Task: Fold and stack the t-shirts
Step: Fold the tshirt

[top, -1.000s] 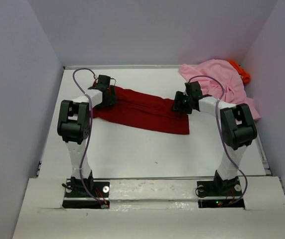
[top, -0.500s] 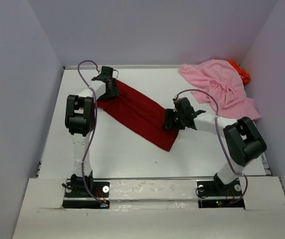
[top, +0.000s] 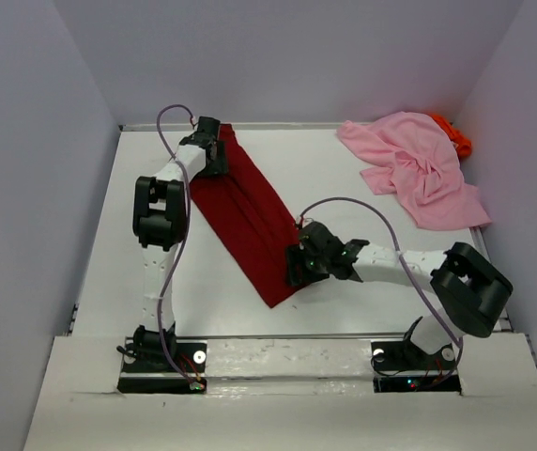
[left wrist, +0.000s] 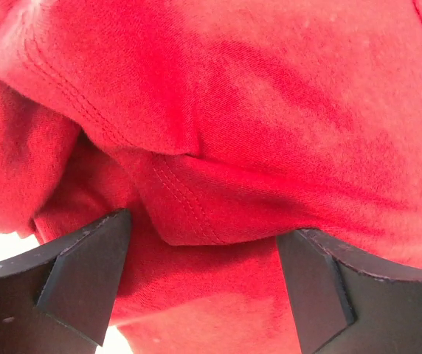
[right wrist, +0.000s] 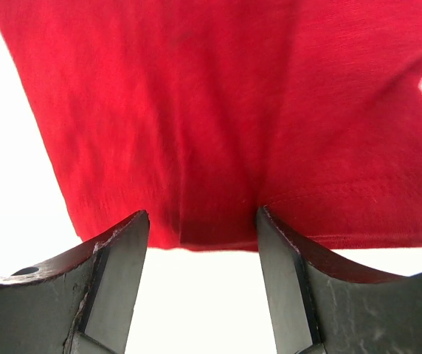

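A white table [top: 391, 282] sits inside pale walls. The dark red t-shirt [top: 250, 211] lies on it as a long diagonal band from the far left corner toward the near middle. The left gripper [left wrist: 203, 225] grasps its far end, with a bunched fold filling the wide gap between the fingers. The right gripper [right wrist: 202, 215] is part open at the near hem, and the cloth puckers between its fingers. The light pink t-shirt [top: 419, 174] lies crumpled at the far right, well apart, half covering the orange t-shirt [top: 456, 139].
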Robot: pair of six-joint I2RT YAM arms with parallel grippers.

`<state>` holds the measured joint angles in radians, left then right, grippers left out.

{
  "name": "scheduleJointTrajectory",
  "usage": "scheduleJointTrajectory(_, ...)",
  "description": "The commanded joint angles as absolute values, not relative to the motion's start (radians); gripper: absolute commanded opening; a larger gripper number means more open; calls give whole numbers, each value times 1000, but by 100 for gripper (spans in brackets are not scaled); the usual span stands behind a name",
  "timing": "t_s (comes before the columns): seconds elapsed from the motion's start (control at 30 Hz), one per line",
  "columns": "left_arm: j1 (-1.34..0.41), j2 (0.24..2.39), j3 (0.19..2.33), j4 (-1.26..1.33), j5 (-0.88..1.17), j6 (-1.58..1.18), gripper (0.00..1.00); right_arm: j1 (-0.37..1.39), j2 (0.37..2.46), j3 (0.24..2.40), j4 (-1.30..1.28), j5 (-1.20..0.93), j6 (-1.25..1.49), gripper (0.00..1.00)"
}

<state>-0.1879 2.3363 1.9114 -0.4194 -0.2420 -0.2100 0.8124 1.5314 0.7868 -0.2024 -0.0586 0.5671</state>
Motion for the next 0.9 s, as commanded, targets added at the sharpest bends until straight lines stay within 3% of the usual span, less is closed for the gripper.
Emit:
scheduleJointTrajectory(0.0, -213, 2374, 2006, -459, -302, -153, 89, 942, 1549, 798, -261, -20, 632, 66)
scheduleJointTrajectory(0.4, -284, 2460, 2150, -482, -239, -129, 90, 1229, 1753, 1003, -262, 37, 696, 66)
scheduleJointTrajectory(0.7, -319, 2494, 2240, -495, -184, -124, 90, 1275, 1827, 1110, -288, 48, 666, 67)
scheduleJointTrajectory(0.87, -318, 2404, 2223, -486, -248, -133, 90, 1275, 1799, 1158, -357, 141, 626, 68)
